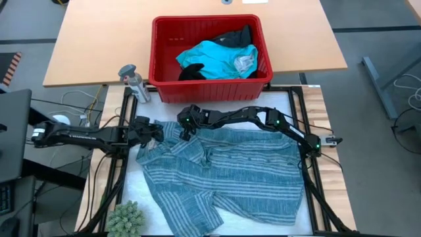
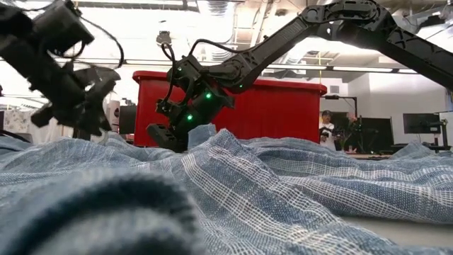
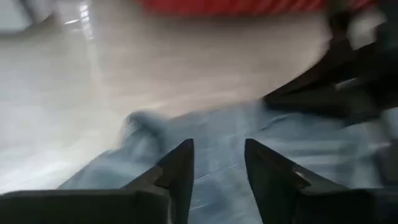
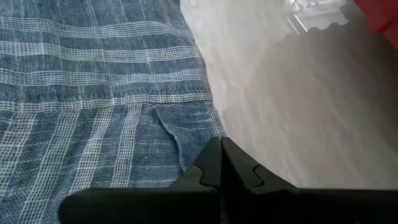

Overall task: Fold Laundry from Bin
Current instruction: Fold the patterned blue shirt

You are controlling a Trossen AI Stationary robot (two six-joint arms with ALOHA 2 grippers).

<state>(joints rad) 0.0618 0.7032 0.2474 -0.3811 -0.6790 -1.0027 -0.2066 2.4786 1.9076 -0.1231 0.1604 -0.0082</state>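
Note:
A blue-grey striped garment (image 1: pixel 223 174) lies spread and rumpled on the table. Behind it stands the red bin (image 1: pixel 164 59), which holds a turquoise garment (image 1: pixel 214 56) and black ones (image 1: pixel 237 36). My right gripper (image 1: pixel 186 130) is shut at the striped garment's far edge, left of the middle. My left gripper (image 1: pixel 156 131) hangs open just above the garment's far left corner (image 3: pixel 140 121), and its fingers (image 3: pixel 180 168) have only air between them. In the low view the left gripper (image 2: pixel 81 106) hangs clear of the cloth. My right gripper pinches the striped garment's hemmed far edge (image 4: pixel 208 134) between its two fingers, close to a small corner of the hem. The fingers slant down from the table's right side. In the low view the cloth rises to a small peak (image 2: pixel 202 133) beside the gripper, and the rest lies on the table.
A small grey bottle (image 1: pixel 133 82) stands left of the bin, near the left arm. A green spiky plant (image 1: pixel 125 220) sits at the table's near left corner. Bare pale tabletop (image 4: pixel 298 112) shows between the garment's far edge and the bin.

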